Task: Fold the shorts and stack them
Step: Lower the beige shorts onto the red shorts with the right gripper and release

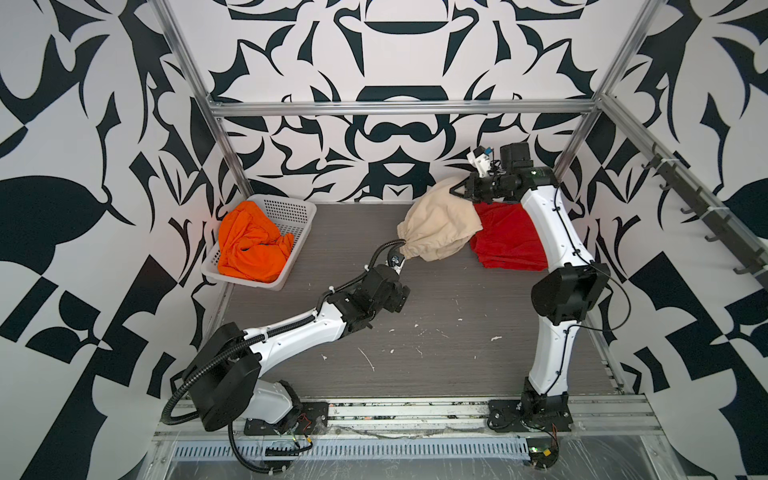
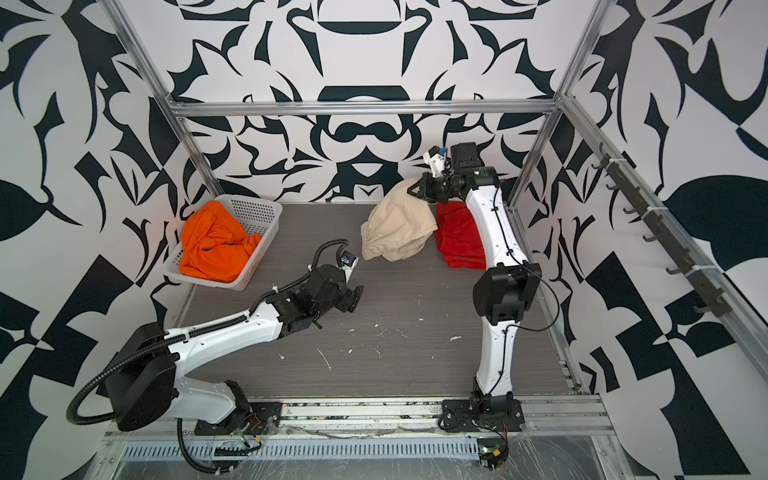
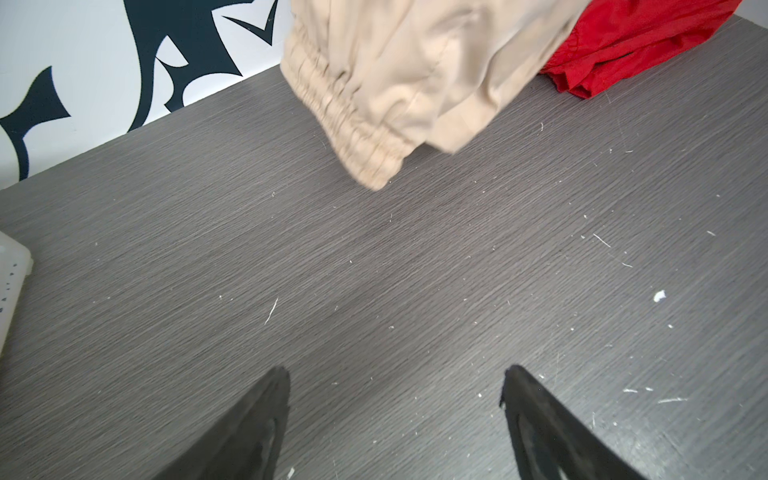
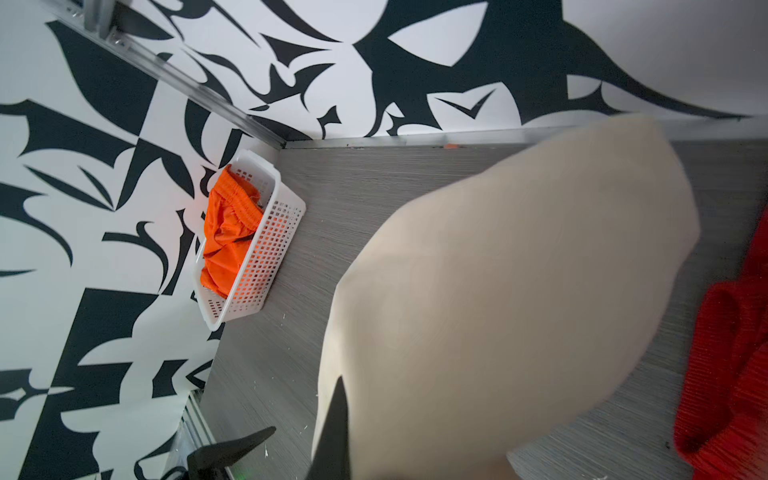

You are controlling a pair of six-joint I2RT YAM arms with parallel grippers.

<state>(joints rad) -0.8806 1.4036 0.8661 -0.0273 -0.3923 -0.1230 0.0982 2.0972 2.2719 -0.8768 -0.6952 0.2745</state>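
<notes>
Item one, beige shorts [image 1: 436, 226]: hanging in the air from the right gripper [image 1: 460, 192], which is clamped on a bunched upper edge, with the elastic waistband as the lowest corner. Item two, red shorts [image 1: 509, 239]: lying flat on the bench [image 1: 436, 332] below and just beside the right gripper, layered edges showing, so they appear to be folded and to form the base of the stack. Item three, orange shorts [image 1: 247, 245]: crumpled in the white basket [image 1: 293, 212], well apart from both grippers and not yet handled. Item four, left gripper [image 3: 395, 374]: fingers spread apart and empty over bare bench, with the beige waistband ahead of it and out of contact. Progress, by judgement: one pair done, one in hand, one to come. The beige pair has yet to be laid on the red, and the orange pair has yet to be taken out, folded and stacked. Not determinable: whether the beige pair is already folded, since it hangs as a bundle and blurs in the right wrist view. The right gripper's fingertips are buried in cloth. The red pair is partly covered by the right arm and the beige cloth. No drawstring or logo can be made out on the orange pair.
</notes>
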